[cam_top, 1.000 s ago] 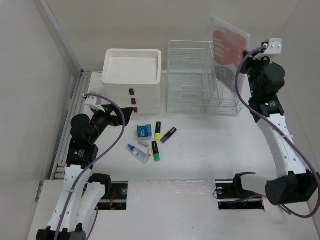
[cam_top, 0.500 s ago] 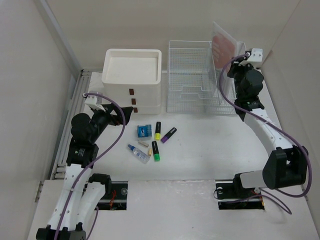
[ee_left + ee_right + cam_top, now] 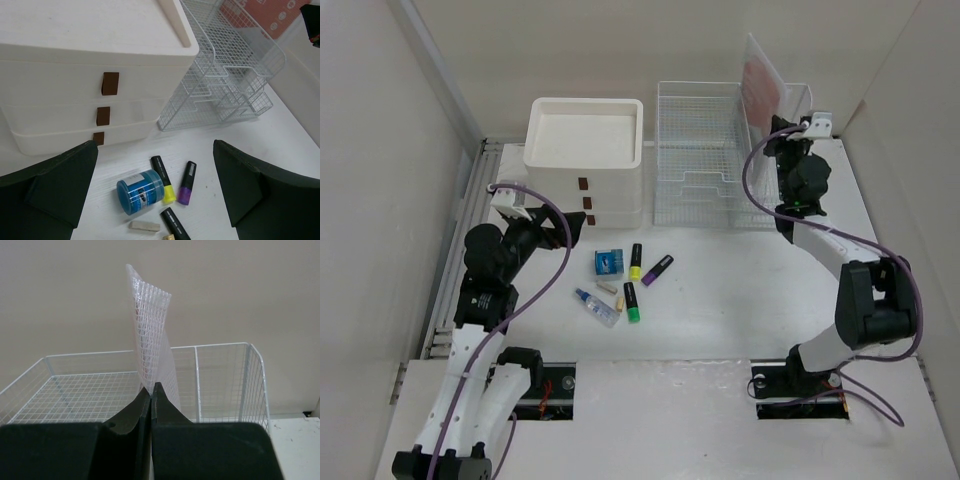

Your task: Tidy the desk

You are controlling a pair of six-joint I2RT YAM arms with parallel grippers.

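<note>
On the white desk [image 3: 740, 290], my right gripper [image 3: 776, 130] is shut on the near side edge of a clear mesh pouch [image 3: 761, 82] with a red sheet inside. The pouch stands upright and edge-on above the right end of the white wire rack [image 3: 705, 155]. The right wrist view shows the pouch [image 3: 150, 335] rising from the closed jaws of the right gripper [image 3: 151, 387], with the rack [image 3: 80, 395] behind. My left gripper [image 3: 556, 229] hangs open at the left, above the desk and in front of the drawer box. In its wrist view the left gripper [image 3: 155, 147] has nothing between its fingers.
A cream drawer box [image 3: 585, 160] with a tray top stands left of the rack. In front of it lie a blue jar [image 3: 609, 262], yellow [image 3: 635, 262], purple [image 3: 657, 269] and green [image 3: 632, 302] highlighters, a small spray bottle [image 3: 596, 306] and an eraser [image 3: 607, 288]. Walls close both sides.
My right arm has swung left and lower with the pouch, turning it from face-on to edge-on over the rack's right end. The left arm has stayed put.
</note>
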